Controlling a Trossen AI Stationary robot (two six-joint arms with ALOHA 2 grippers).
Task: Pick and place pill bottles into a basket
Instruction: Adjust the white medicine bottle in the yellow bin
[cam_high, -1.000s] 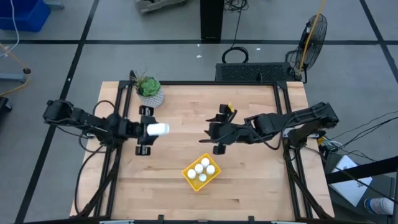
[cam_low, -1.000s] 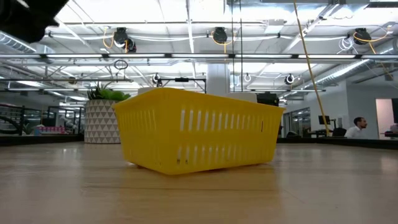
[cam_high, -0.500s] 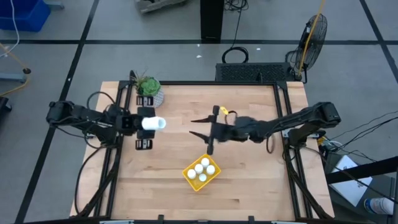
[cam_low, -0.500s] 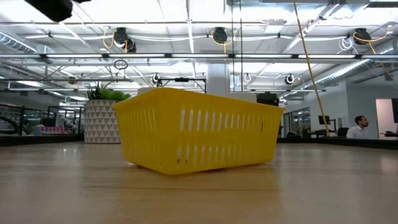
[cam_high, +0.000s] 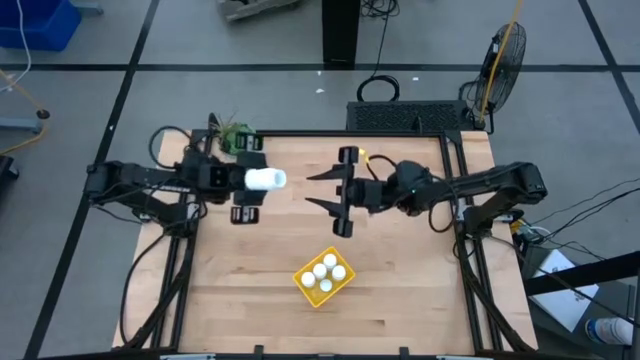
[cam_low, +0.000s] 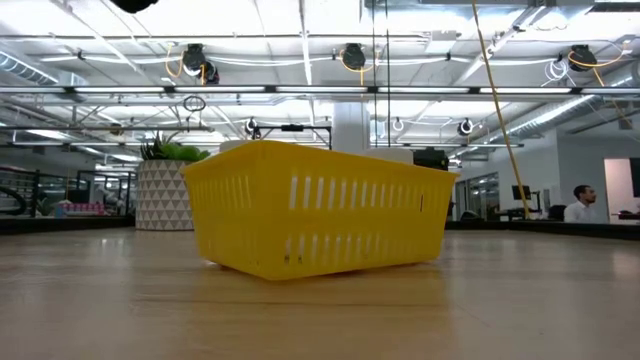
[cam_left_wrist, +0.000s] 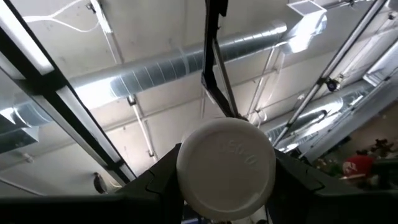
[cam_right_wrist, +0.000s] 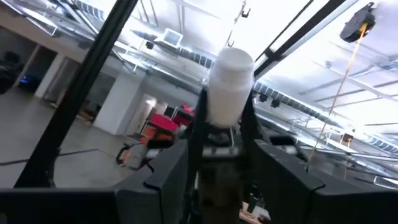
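A grey floor crossed by dark tape lines is seen around the wooden table. A black fan stands on the floor beyond the table's far right corner, a blue bin at the far left. Overhead, white beams, silver ducting and ceiling lamps are shown. A seated person is seen far off at the right of the low view, among desks.

- Basket: bright yellow, slotted walls.
- Pill bottles: white, white caps.
- Plant pot: white, dark triangle pattern.
- Bench: pale wood.
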